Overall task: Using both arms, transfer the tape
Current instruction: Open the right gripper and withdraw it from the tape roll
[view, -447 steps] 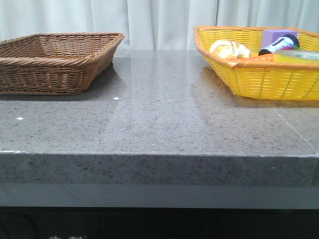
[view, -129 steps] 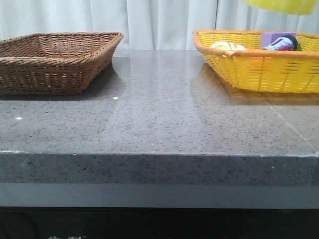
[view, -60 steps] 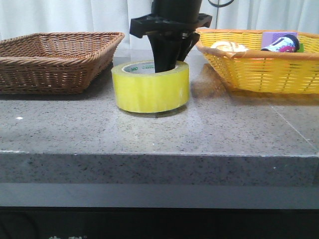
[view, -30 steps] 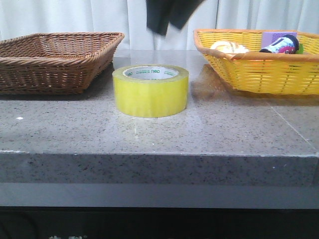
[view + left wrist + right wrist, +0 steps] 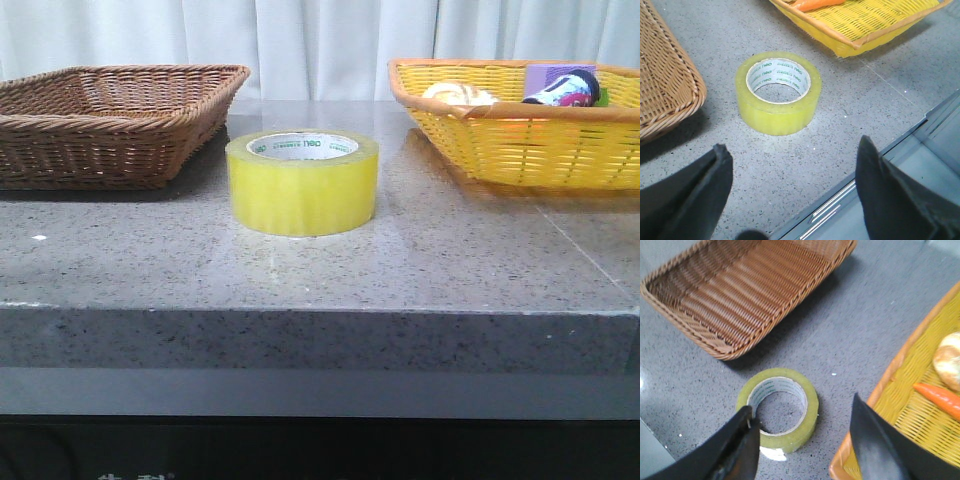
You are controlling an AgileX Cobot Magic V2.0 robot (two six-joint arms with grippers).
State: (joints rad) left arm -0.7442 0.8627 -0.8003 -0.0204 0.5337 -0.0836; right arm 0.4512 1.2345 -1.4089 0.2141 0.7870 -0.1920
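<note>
The yellow-green tape roll [image 5: 302, 182] lies flat on the grey stone table, between the two baskets. It also shows in the left wrist view [image 5: 778, 92] and in the right wrist view [image 5: 778, 409]. My left gripper [image 5: 792, 192] is open and empty, above the table's front edge, short of the tape. My right gripper [image 5: 802, 440] is open and empty, raised above the tape, one finger [image 5: 737, 447] over its rim. Neither arm shows in the front view.
A brown wicker basket [image 5: 110, 120] stands at the left [image 5: 662, 90] [image 5: 750, 290]. A yellow basket [image 5: 520, 130] at the right holds a bread roll [image 5: 458, 95], a purple box [image 5: 556, 74], a dark bottle [image 5: 566, 88] and a carrot [image 5: 939, 396].
The right arm brought the tape from the yellow basket to the table's middle, let it go, and rose out of the front view. The tape stays put.
</note>
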